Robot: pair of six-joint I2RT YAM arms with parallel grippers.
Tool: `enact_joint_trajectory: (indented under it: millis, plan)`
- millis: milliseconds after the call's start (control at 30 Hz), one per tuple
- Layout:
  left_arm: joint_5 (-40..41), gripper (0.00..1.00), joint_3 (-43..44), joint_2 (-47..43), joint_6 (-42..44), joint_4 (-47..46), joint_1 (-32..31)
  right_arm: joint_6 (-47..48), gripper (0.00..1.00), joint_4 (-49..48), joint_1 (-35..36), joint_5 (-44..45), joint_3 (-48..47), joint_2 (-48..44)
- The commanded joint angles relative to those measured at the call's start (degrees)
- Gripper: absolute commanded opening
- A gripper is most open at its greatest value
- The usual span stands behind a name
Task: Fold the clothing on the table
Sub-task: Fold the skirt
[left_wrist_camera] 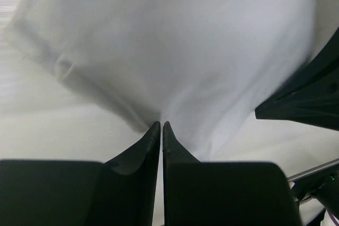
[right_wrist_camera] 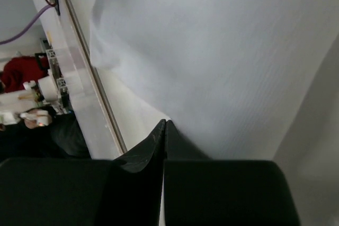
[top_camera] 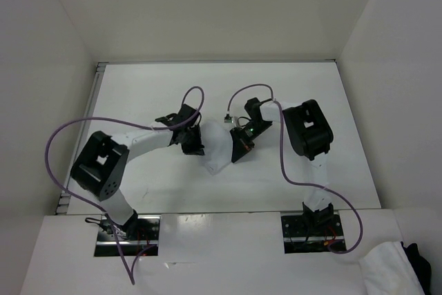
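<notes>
left claw (left_wrist_camera: 161, 125) pinched nearly closed on the clothing (top_camera: 218, 151); right claw (right_wrist_camera: 164, 123) fully closed on its other edge. hanging between the 2, above the middle of the counter (top_camera: 145, 91).

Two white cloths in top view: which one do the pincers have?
The small thin clothing mid-table, pinched by the left pincer and right pincer. The bulkier heap with a black item sits untouched, bottom right of view.

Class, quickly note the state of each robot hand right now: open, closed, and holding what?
Left hand: closed, pinching the clothing.
Right hand: closed, pinching the same clothing.
</notes>
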State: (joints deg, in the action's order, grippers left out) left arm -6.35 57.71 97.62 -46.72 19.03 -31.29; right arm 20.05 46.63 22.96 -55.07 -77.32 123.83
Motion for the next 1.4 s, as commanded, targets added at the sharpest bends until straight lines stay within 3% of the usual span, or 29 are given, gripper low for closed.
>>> enact_joint_trajectory:
  millis: [0, 33, 200, 333, 533, 667, 800, 1000, 1100, 1300, 1367]
  plan:
    - [6.69, 0.10, 0.37, -9.54, 1.01, 4.18, -0.09, 10.42, 0.00, 3.52, -1.52, -5.37, 0.67, -5.87]
    - [7.83, 0.12, 0.38, -11.21, 1.02, 4.79, -0.61, 12.18, 0.00, 4.08, -2.30, -8.27, 1.20, -7.01]
    - [11.18, 0.26, 0.29, -17.20, 2.41, 3.57, 0.70, 8.08, 0.00, -0.05, -2.31, -6.46, 2.09, -6.33]
    - [11.89, 0.24, -0.41, -12.30, 3.74, 2.43, 1.23, 4.65, 0.00, -0.04, -2.31, -5.40, -0.02, -0.35]
    - [11.27, 0.18, 0.21, -1.84, 3.04, -1.97, 1.23, -0.19, 0.00, -2.69, -2.31, -0.66, -0.12, 1.59]
    - [15.04, 0.18, 1.70, 0.02, 1.73, 0.83, 1.23, 1.56, 0.00, -1.65, -2.83, -2.49, 0.41, -1.65]
    - [18.56, 0.17, 1.70, -1.55, 1.19, 2.77, 1.23, 6.31, 0.00, 0.21, -2.83, -10.14, 0.94, -8.94]
    - [18.57, 0.17, 3.01, -0.43, 1.19, 3.29, 1.23, 3.35, 0.00, -3.64, 3.92, -10.51, -1.07, -13.44]
    - [18.57, 0.17, 3.02, 0.81, 0.66, 3.30, 1.23, -2.29, 0.00, -6.37, 7.97, -4.36, -4.06, -10.11]
    - [17.60, 0.17, 3.54, 0.81, 0.66, 2.94, 1.23, 0.60, 0.00, 3.64, 12.90, -3.29, -14.96, 3.51]
    - [18.13, 0.17, 3.55, 0.29, 1.28, 2.95, 1.23, -4.30, 0.00, -0.98, 14.21, -0.41, -15.49, 4.14]
